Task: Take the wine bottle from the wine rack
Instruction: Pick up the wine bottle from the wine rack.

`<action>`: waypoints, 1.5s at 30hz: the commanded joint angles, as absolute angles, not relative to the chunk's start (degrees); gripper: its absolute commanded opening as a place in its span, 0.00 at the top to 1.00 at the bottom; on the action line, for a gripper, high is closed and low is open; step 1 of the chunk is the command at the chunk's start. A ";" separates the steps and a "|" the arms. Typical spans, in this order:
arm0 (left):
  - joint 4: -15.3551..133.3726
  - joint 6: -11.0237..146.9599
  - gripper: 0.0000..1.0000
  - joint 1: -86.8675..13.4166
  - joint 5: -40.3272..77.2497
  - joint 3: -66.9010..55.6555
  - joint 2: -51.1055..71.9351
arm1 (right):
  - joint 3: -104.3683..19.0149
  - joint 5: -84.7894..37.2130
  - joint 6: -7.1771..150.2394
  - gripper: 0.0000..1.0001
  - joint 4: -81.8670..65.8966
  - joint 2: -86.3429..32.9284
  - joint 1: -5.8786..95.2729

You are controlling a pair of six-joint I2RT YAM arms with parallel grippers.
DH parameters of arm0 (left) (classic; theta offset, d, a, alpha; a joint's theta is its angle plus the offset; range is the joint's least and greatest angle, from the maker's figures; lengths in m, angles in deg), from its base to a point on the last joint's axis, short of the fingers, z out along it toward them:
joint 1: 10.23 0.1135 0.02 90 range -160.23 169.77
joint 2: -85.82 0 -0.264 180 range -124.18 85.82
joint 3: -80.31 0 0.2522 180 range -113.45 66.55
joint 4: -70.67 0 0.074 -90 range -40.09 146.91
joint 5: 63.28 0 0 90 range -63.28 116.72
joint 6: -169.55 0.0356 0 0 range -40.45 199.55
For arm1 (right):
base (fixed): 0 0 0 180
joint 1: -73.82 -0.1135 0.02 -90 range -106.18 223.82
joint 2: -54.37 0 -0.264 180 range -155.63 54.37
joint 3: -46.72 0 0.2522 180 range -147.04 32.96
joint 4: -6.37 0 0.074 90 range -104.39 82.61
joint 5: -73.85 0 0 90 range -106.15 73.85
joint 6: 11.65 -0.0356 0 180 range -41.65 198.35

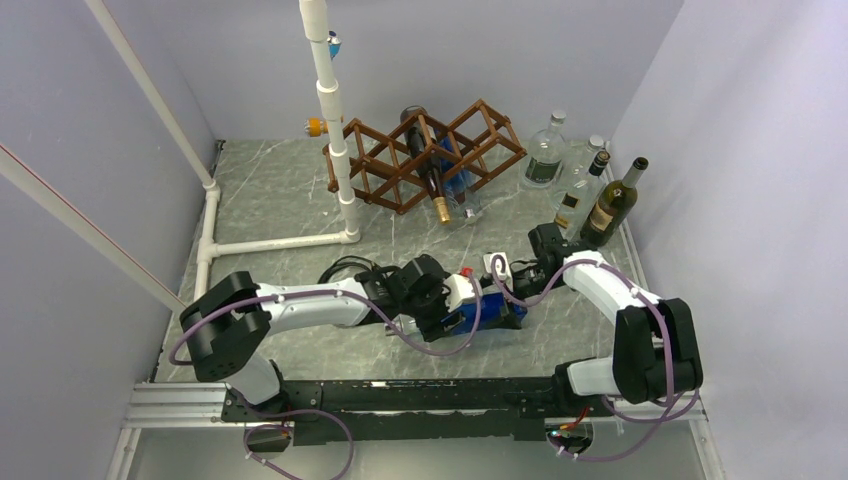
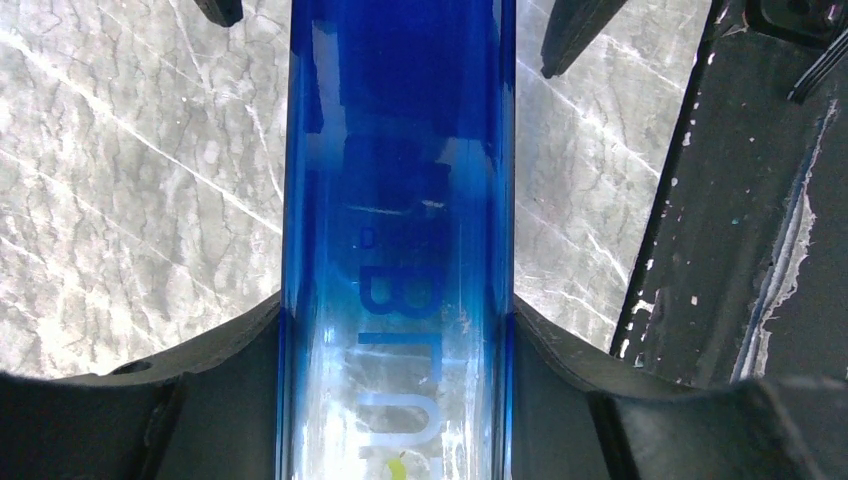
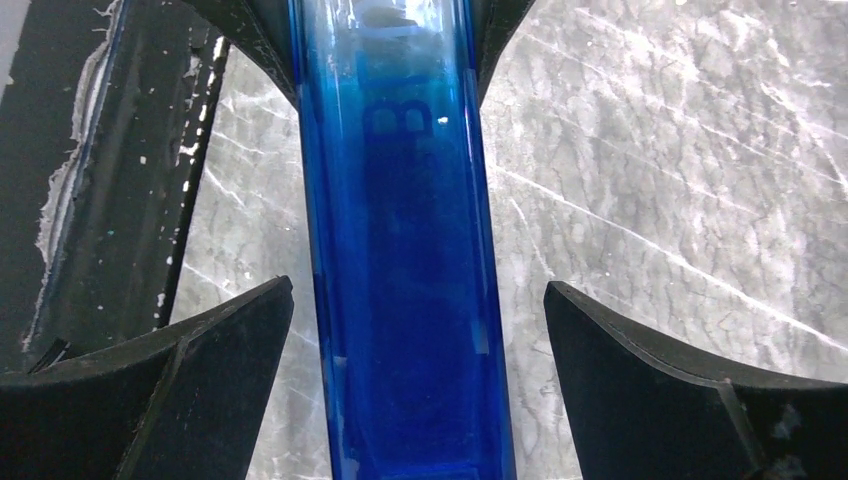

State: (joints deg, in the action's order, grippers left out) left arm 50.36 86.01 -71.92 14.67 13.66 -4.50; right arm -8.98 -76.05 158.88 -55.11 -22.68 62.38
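A blue glass wine bottle [image 1: 490,312] lies level just above the table's near edge, between my two arms. My left gripper [image 2: 398,350] is shut on it, with both fingers [image 2: 230,375] pressed against the glass [image 2: 400,240] near pale lettering. My right gripper [image 3: 418,290] is open around the bottle's dark blue body [image 3: 400,250], and marble shows between each finger [image 3: 620,350] and the glass. The dark brown lattice wine rack [image 1: 470,135] stands at the back and holds a dark bottle with a gold cap [image 1: 441,210].
A white pipe frame [image 1: 335,120] stands left of the rack. Several upright bottles [image 1: 610,205] cluster at the back right by the wall. The black base rail [image 2: 740,200] runs close beside the held bottle. Purple walls enclose the marble table [image 1: 270,200].
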 commanded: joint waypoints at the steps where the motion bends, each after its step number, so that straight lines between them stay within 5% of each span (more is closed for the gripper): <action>1: 62.19 86.17 1.00 -71.62 13.03 11.86 1.46 | -8.47 -76.16 161.08 0.01 -51.55 -21.37 62.23; 9: 63.87 85.61 1.00 -71.31 11.81 12.91 2.41 | -8.02 -74.28 157.93 0.06 -47.97 -22.01 61.97; 15: 64.57 85.27 1.00 -71.22 11.58 12.89 1.72 | -8.88 -74.33 157.64 0.22 -48.32 -22.46 61.54; 24: 67.93 83.54 1.00 -70.14 11.10 14.84 0.70 | -12.33 -73.61 161.65 0.80 -54.17 -26.34 61.45; 26: 69.27 82.68 0.95 -69.64 10.43 15.63 0.30 | -12.60 -73.65 162.12 1.00 -54.70 -26.87 61.43; 45: 73.59 78.50 0.36 -66.83 11.13 19.43 -4.42 | -11.69 -70.47 157.78 1.00 -50.65 -28.40 61.51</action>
State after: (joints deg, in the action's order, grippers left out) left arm 63.87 83.49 -67.98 8.18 20.11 -5.20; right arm -10.40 -70.10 159.71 -54.13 -28.56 60.92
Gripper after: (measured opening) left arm 0.651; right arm 0.650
